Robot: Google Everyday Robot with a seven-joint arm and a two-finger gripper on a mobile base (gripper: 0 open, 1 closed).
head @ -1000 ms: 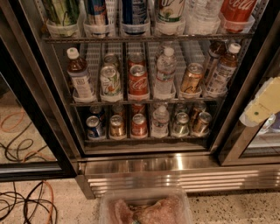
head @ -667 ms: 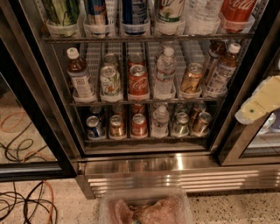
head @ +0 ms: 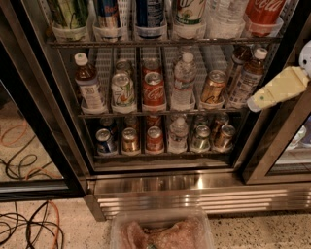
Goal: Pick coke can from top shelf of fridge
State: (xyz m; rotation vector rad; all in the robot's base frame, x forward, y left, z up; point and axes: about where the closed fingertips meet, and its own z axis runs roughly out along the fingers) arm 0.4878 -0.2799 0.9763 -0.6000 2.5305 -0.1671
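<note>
White Coca-Cola script, top cut off at frame edge: on coke can [head: 262, 13], far right of top shelf [head: 160, 43]. White script of like kind, letters unclear: on red can [head: 153, 90], centre of middle rack [head: 160, 115]. All other labels: not legible. Claw [head: 254, 103], cream-coloured, at right beside middle rack: no readable marking.

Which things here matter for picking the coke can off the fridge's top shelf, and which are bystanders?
Job: coke can, right end of the top shelf; fridge; end effector, at right, level with the middle rack.
Lying about: red can on that rack; water bottle; floor cables; plastic tub.
</note>
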